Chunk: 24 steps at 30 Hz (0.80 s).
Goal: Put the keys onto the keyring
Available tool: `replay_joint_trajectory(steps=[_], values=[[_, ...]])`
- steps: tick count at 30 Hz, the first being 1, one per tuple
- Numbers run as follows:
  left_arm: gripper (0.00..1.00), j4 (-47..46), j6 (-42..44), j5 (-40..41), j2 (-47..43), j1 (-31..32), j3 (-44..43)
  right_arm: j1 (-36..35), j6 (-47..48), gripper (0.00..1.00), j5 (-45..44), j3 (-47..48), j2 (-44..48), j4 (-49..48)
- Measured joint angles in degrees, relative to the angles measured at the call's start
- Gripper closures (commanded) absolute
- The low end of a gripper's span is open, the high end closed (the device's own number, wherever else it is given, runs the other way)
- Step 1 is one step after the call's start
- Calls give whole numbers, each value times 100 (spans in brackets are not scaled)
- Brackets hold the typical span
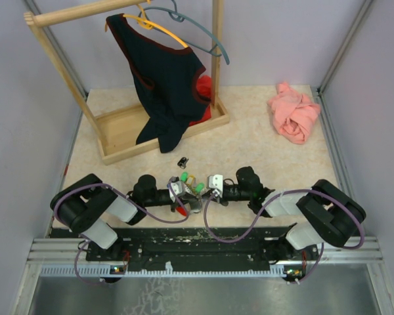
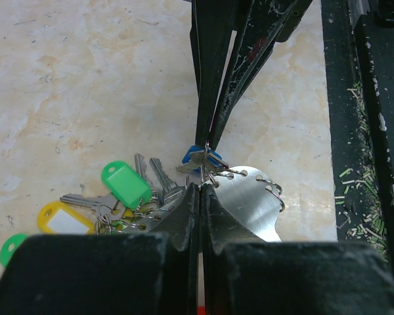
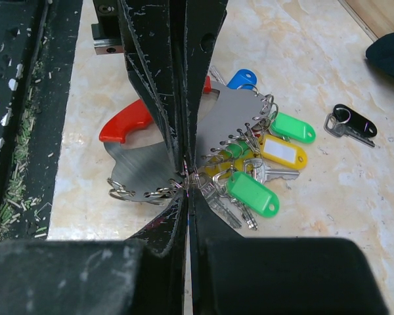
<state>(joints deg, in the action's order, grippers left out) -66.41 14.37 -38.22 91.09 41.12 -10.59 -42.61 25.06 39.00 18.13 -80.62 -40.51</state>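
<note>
Steel against steel was the heart of it. The left gripper [image 2: 200, 189] and the right gripper [image 2: 208, 146] met tip to tip, each with its jaws pressed fully together, over the edge of a flat steel plate [image 2: 246, 203] fringed with small wire rings [image 2: 270, 187]. A blue-headed key [image 2: 200, 157] sat directly at the right gripper's tips, and the meeting point lay just where a ring stood off the plate's rim. My reading was that one arm steadied the ring while the other worked the key's hole onto the wire. The spot was too crowded to show whether either pair of tips truly pinched wire or key.

The other keys [image 3: 276, 174] lay in a bunch just beside the right gripper's tips, to the right in its own view. They carried green tags, yellow tags and a blue tag, and appeared to hang already from rings along the plate.

The plate's red handle [image 3: 125, 125] stuck out on the opposite side of those tips, free of both arms. So the plate seemed to rest on the table [image 3: 315, 216] rather than hang from a grip.

One black-headed key [image 3: 351, 123] lay well apart, beyond the bunch from both grippers and touched by neither. By that, it was probably yet to be threaded.
</note>
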Motion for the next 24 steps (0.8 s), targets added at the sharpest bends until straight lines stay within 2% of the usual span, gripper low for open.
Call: replay_joint_trajectory(steps=[24], values=[[99, 2, 2, -4, 0, 0, 0, 0, -66, 100, -9, 0, -31, -17]])
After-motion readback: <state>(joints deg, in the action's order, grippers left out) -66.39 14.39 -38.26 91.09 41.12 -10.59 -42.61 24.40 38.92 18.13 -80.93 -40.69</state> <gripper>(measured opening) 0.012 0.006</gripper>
